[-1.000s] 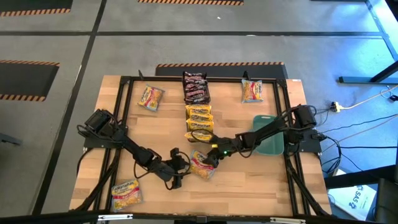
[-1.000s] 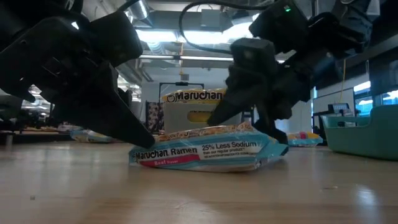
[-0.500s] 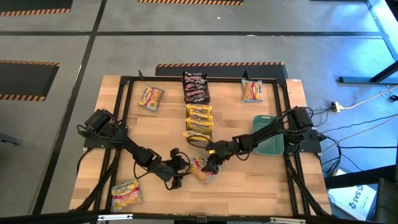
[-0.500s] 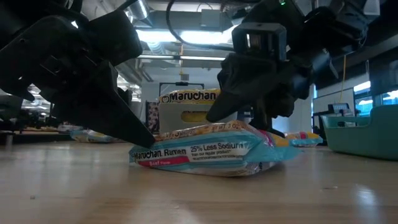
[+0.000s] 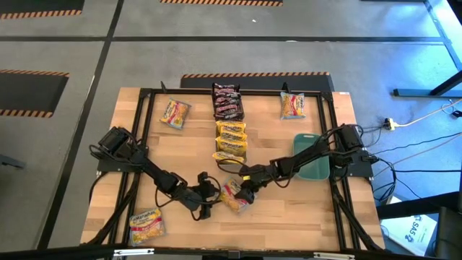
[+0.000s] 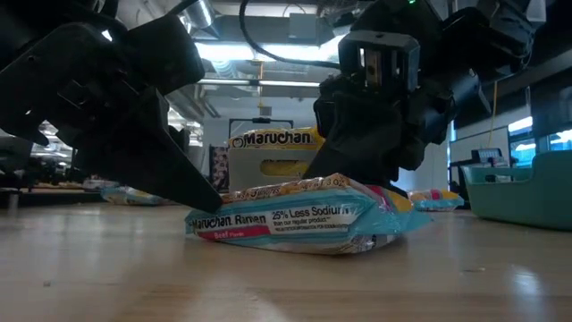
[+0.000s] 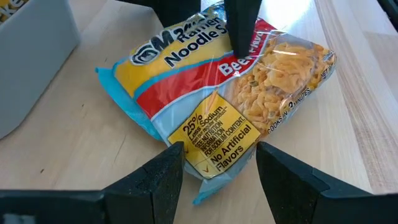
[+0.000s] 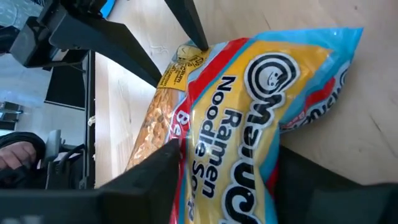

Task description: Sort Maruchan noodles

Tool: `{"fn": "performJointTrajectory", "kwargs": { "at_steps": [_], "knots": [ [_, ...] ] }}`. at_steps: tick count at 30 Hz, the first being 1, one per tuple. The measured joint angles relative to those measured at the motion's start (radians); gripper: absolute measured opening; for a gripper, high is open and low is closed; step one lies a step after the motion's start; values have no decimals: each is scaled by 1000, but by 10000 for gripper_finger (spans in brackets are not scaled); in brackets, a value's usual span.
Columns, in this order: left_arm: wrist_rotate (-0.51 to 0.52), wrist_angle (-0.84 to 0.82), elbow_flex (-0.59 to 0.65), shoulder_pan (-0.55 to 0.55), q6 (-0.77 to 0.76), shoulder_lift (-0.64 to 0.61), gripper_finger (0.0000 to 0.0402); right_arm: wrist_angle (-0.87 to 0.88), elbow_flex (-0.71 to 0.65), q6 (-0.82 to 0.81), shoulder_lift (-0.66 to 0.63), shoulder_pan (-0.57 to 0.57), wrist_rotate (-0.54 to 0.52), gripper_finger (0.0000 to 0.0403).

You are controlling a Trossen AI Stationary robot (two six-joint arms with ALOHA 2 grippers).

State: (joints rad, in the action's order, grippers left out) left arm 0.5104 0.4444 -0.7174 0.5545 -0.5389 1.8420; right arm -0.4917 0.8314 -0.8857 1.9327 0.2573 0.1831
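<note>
A: Right tool (image 5: 244, 189) first. Where, and what state?

B: Near the middle of the counter (image 5: 289, 217), toward its front edge. Its fingers (image 8: 155, 180) straddle one end of a blue-edged beef ramen packet (image 5: 235, 195), one on each side, closed in against the wrapper. The low view shows the packet still lying on the wood.

A: Left tool (image 5: 207, 196)?

B: At the opposite end of the same packet. Fingers (image 7: 163, 180) spread apart, gripping the wrapper's end between them.

A: So the packet sits between the two tools?

B: Yes. The right arm's dark finger crosses the top of the wrapper in the left wrist view, hiding part of the print.

A: Surroundings, working outward.

B: Just behind the packet, a row of yellow packets (image 5: 231, 141); beyond them the dark brown-red packets (image 5: 227, 102) at the back edge. A teal bin (image 5: 312, 157) lies right of the row, under the right arm. Single orange-yellow packets: one back left (image 5: 175, 113), one back right (image 5: 292, 105), one front left (image 5: 146, 224), all well apart from the tools.

A: Anything blocking?

B: Both arms' bodies fill the upper low view; the yellow stack shows only through the gap between them.
</note>
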Motion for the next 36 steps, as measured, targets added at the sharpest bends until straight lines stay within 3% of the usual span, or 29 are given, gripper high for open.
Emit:
{"fn": "performJointTrajectory", "kwargs": {
  "at_steps": [7,17,26,36],
  "knots": [
    [-44,-14,0,8,7,-44,195,-9,0,58,0,15,-34,122],
    [-44,-85,0,44,36,-142,195,-10,1,109,-4,25,-32,45],
    [-48,-126,0,75,44,-179,195,40,1,143,-95,26,62,32],
    [-50,-133,0,77,28,-179,195,428,2,270,-326,26,-8,30]
  ]
}}
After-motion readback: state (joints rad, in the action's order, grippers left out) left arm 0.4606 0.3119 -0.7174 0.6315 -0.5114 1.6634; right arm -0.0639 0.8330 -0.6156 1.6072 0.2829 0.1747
